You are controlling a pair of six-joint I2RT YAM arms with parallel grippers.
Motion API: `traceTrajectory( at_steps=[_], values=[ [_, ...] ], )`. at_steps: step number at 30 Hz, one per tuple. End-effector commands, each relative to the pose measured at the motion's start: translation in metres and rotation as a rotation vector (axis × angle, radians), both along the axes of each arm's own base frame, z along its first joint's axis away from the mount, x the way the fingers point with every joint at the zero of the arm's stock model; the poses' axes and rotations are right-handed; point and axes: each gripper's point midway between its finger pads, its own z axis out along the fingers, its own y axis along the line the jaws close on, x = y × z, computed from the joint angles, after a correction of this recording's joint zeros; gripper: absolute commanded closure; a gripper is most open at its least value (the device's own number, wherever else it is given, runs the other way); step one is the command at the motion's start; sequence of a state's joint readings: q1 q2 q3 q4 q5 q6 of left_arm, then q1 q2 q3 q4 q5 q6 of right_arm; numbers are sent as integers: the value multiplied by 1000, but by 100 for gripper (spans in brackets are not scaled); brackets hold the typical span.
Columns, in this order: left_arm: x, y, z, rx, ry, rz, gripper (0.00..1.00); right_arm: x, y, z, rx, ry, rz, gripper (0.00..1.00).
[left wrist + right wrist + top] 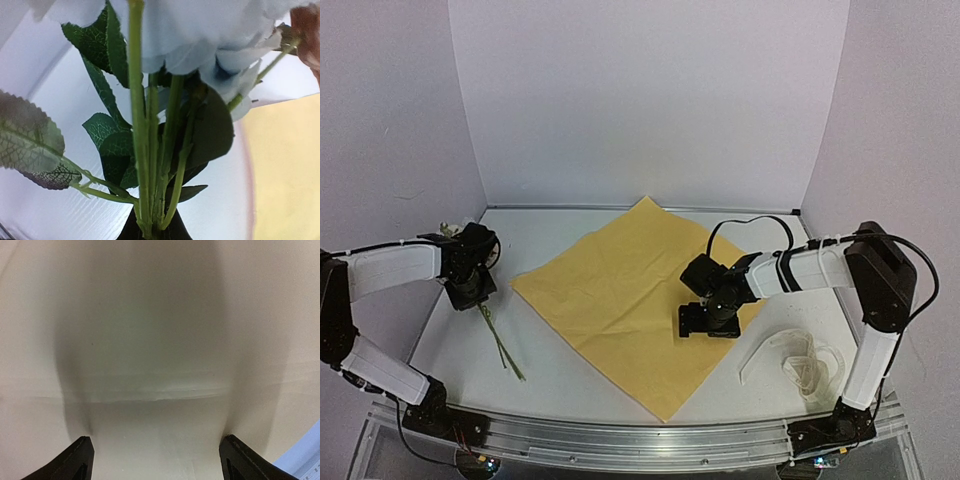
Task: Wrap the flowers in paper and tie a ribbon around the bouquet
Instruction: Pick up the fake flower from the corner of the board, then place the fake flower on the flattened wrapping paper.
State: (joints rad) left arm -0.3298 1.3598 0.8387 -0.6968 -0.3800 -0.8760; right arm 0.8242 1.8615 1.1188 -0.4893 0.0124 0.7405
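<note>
The flowers lie at the table's left side, their thin green stems (pixel 501 345) trailing toward the near edge. My left gripper (pixel 470 287) is shut on the stems just below the blooms. In the left wrist view the stems (pixel 150 150) rise out of the closed gripper (pixel 155 233) toward a pale blue bloom (pixel 200 35). The paper (pixel 620 290) lies flat and unfolded mid-table, pale yellow-orange, and shows at the right edge of the left wrist view (pixel 290 165). My right gripper (pixel 710 320) is open, pointing down onto the paper's right part; the paper (pixel 160 340) fills the view between its spread fingertips (pixel 157 465). The ribbon (pixel 800 362) lies loosely piled at the right front.
White walls close in the table on the left, back and right. A metal rail (pixel 620 440) runs along the near edge by the arm bases. Dark green leaves (pixel 30 140) spread around the stems close to the left camera.
</note>
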Motion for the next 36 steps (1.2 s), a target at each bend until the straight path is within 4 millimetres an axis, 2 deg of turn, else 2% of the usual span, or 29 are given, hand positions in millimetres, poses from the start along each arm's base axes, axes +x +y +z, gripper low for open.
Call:
traceTrajectory(
  at_steps=[1,8,11,14,20,24,30,34,36],
  values=[
    [29,-8,59,39,-123,-146,100,-1,-5,-2,0,-7,-34,12],
    [68,-54,124,-28,-255,-300,100,2,-3,10,26,-28,-44,12],
    [84,-92,142,-75,-293,-376,100,4,-1,23,48,-54,-46,11],
    [98,-138,151,-118,-312,-456,100,7,-3,42,51,-86,-31,11],
    [133,-213,149,-238,-340,-561,100,9,-39,88,-52,-171,-21,8],
    [150,-266,142,-282,-340,-618,100,6,-71,104,-69,-184,-67,7],
    [170,-333,116,-346,-329,-661,100,-5,-107,112,-88,-197,-123,6],
    [183,-368,92,-418,-305,-670,100,-13,-116,111,-84,-181,-133,5],
    [191,-379,83,-436,-301,-664,100,-17,-117,110,-81,-172,-133,5]
  ],
)
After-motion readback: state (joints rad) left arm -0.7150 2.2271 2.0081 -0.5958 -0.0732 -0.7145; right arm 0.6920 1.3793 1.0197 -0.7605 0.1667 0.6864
